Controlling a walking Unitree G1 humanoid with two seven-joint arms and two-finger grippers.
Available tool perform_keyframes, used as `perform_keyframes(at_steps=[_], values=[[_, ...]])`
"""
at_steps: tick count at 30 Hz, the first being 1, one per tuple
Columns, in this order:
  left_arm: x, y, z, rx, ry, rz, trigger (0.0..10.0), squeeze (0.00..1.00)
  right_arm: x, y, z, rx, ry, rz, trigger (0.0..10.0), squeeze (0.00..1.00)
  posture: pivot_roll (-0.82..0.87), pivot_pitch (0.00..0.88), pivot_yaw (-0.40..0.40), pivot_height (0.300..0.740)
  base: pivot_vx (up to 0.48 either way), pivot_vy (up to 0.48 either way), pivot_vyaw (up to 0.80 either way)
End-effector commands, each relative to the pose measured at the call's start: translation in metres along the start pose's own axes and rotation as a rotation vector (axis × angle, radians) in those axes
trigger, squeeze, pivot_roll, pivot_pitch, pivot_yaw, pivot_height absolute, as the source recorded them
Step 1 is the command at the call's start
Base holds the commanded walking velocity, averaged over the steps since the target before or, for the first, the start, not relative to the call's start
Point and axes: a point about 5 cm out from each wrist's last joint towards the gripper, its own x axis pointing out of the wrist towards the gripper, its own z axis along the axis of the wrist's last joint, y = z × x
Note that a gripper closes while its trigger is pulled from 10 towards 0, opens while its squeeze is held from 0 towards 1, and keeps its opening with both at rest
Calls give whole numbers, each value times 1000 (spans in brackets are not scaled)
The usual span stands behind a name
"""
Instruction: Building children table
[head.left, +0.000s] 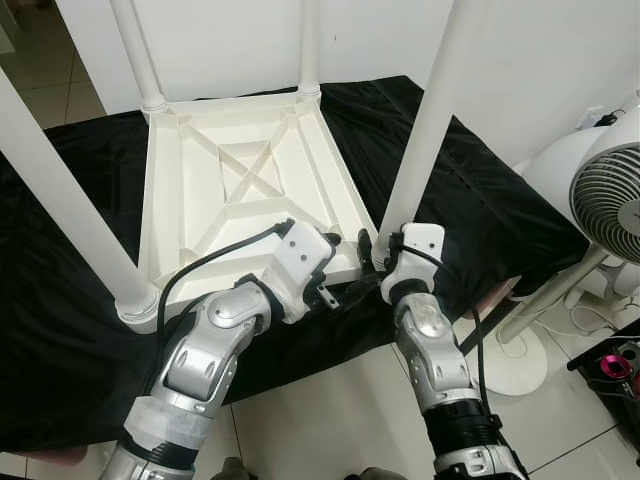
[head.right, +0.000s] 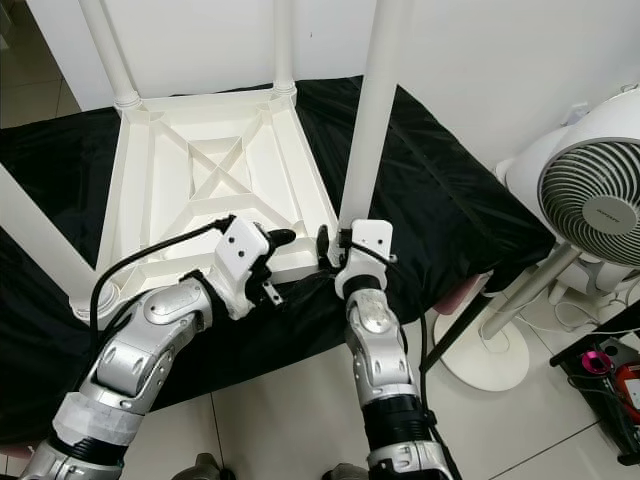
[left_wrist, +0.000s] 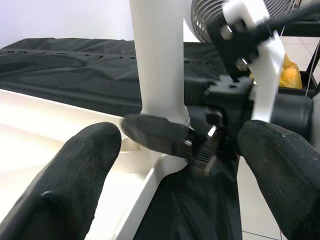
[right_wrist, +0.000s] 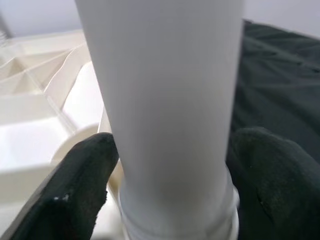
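A white children's table (head.left: 250, 170) lies upside down on a black cloth (head.left: 490, 210), its legs pointing up. My right gripper (right_wrist: 170, 190) is open around the near-right leg (head.left: 430, 120) just above its socket, one black finger (right_wrist: 85, 180) on each side. In the head views this right gripper (head.left: 380, 248) sits at the table's near-right corner. My left gripper (left_wrist: 175, 200) is open and empty, facing that same leg base from the table's near rim. Its white wrist (head.left: 300, 260) hovers over the frame edge.
The other legs stand at the near left (head.left: 60, 200), far left (head.left: 140, 50) and far right (head.left: 308, 45). A white pedestal fan (head.left: 610, 190) stands close on the right, with cables and a pink object (head.left: 620, 360) on the tile floor beside it.
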Motion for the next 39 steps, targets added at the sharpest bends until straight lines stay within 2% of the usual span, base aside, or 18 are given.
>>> perform_keyframes(at_steps=[1, 8, 13, 16, 18, 22, 31, 32, 33, 34, 35, 39], values=[[0, 0, -4, 1, 17, 23, 10000, 0, -3, -7, -1, 7, -6, 33, 10000, 0, -112, 0, 5, 740, 0, 0, 0], [0, 0, -4, 1, 16, 24, 10000, 0, -6, -20, 2, -50, -19, 142, 10000, 0, -115, 0, 10, 740, 0, 0, 0], [1, 1, -4, 3, 17, 20, 10000, 0, -3, -34, 5, -167, -1, 308, 10000, 0, -116, 0, 17, 740, 0, 0, 0], [1, 1, -4, 3, 17, 19, 10000, 0, -2, -36, 6, -177, -3, 322, 10000, 0, -116, 0, 17, 740, 0, 0, 0], [1, 2, -3, 4, 17, 19, 10000, 0, 3, -41, 12, -221, -12, 386, 10000, 0, -115, 0, 19, 740, 0, 0, 0], [1, 2, -2, 6, 16, 21, 10000, 0, 11, -43, 19, -276, -17, 467, 10000, 0, -112, 2, 21, 740, 0, 0, 0], [1, 3, -1, 6, 14, 26, 10000, 0, 22, -38, 27, -299, -17, 571, 10000, 0, -103, 23, 21, 740, 0, 0, 0], [1, 4, 0, 6, 14, 29, 10000, 0, 23, -38, 27, -296, -7, 593, 4980, 0, -101, 29, 20, 740, 0, 0, 0], [1, 4, 0, 5, 14, 33, 10000, 0, 24, -38, 26, -293, 2, 603, 1373, 0, -96, 36, 14, 740, 0, 0, 0], [1, 4, 0, 5, 14, 33, 10000, 0, 24, -38, 26, -293, 2, 603, 1373, 0, -96, 36, 14, 740, 0, 0, 0], [1, 4, 0, 5, 14, 40, 10000, 0, 24, -41, 23, -265, 33, 603, 0, 0, -90, 42, 8, 740, 0, 0, 0], [-2, 5, 0, 4, 16, 47, 10000, 0, 23, -45, 18, -229, 58, 609, 0, 0, -85, 49, 6, 740, 0, 0, 0]])
